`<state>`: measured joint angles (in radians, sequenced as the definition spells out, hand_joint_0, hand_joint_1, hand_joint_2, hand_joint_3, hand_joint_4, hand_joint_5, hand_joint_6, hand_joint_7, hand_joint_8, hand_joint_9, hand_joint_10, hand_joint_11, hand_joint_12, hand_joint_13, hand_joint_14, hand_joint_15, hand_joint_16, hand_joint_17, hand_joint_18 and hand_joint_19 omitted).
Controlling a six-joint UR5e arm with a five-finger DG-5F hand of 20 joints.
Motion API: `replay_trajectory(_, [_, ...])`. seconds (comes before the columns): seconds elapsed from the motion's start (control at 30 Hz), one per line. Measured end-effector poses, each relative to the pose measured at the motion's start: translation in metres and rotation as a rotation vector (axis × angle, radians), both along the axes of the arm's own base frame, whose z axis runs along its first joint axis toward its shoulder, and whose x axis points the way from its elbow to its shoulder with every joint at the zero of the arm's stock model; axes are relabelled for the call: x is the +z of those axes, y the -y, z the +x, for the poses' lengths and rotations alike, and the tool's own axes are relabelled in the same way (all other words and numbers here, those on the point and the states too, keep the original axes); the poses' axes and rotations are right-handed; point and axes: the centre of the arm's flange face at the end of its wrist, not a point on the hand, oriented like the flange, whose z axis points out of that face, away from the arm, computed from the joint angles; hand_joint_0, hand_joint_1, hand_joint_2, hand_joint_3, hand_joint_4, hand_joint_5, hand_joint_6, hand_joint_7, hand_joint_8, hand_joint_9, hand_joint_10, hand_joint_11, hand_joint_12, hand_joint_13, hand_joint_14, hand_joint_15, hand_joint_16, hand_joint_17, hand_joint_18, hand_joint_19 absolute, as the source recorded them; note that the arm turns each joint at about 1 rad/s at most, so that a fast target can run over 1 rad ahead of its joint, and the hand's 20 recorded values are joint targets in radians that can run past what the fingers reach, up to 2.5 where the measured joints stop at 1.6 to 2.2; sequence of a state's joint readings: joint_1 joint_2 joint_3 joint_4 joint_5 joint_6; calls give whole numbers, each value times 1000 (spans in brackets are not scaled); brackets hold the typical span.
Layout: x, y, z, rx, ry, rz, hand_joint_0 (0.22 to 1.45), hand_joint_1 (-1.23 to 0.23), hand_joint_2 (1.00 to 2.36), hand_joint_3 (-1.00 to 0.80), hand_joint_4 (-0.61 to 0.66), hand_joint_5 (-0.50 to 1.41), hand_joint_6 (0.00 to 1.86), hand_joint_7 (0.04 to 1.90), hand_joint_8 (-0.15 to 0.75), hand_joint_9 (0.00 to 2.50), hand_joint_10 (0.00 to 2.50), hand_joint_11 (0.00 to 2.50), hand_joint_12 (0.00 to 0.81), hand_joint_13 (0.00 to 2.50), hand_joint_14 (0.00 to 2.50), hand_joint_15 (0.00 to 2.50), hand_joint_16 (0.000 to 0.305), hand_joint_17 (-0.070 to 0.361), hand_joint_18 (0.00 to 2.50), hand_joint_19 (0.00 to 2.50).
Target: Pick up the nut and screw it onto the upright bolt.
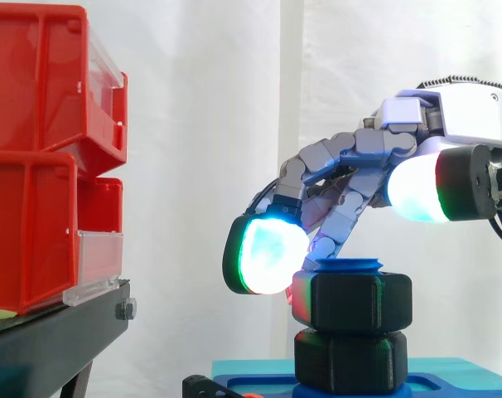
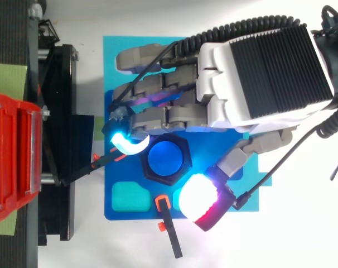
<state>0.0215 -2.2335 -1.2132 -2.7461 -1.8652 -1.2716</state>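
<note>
A black hex nut [image 1: 359, 300] [image 2: 187, 153] sits at the top of the upright blue bolt [image 1: 349, 265] [image 2: 166, 158], above a second black hex piece [image 1: 350, 361] at the bolt's foot. My hand [image 1: 475, 108] [image 2: 264, 72] reaches in from the right and arches over the nut. Its fingers are curled down round the nut's left side, with a cyan-glowing fingertip [image 1: 263, 253] [image 2: 127, 142] against the nut's upper left edge. The thumb pad [image 1: 417, 186] [image 2: 199, 196] is lifted above and to the right, apart from the nut.
The bolt stands on a blue baseplate [image 2: 116, 56] [image 1: 450, 383] with a teal recess [image 2: 130, 196]. Stacked red bins [image 1: 36, 166] [image 2: 13, 156] on a black stand [image 1: 52, 340] lie to the left. A black clamp with orange tips [image 2: 168, 229] lies by the plate's near edge.
</note>
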Motion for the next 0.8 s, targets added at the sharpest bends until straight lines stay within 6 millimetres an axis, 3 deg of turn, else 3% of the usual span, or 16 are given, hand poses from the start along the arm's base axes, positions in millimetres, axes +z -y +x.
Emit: replay_trajectory(0.8, [0,7,-1,-9,0,0,519,-307,1000,-500,186,11,504,1302,269,1119,0,0,288,675,1,2,32,73,292,18])
